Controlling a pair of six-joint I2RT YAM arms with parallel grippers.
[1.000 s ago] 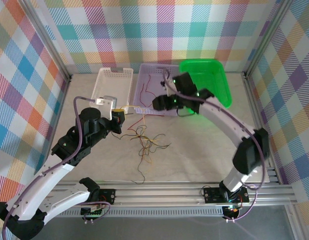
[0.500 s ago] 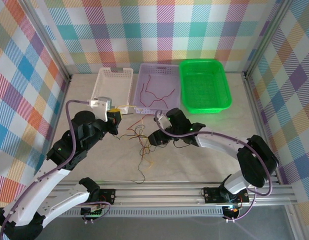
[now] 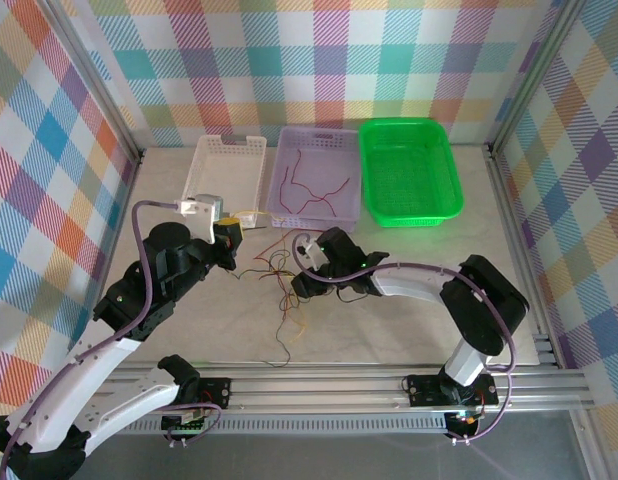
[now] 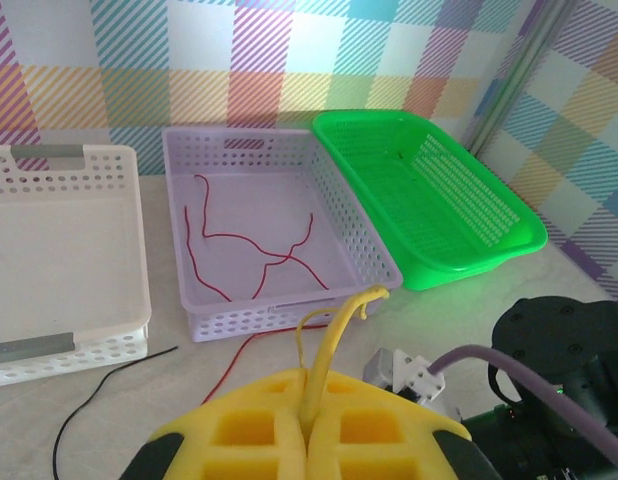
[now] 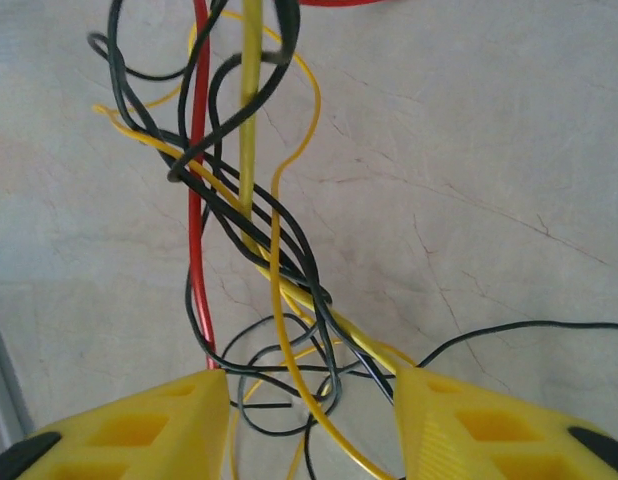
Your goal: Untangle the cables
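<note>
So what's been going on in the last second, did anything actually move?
The right gripper left the purple basket, swung back toward the arms and came down over the tangle; its open jaws now stand either side of the wires. The red wires it was hovering over lie in that basket. The left gripper stayed shut on a yellow wire, barely shifting. The purple basket has not moved.
</note>
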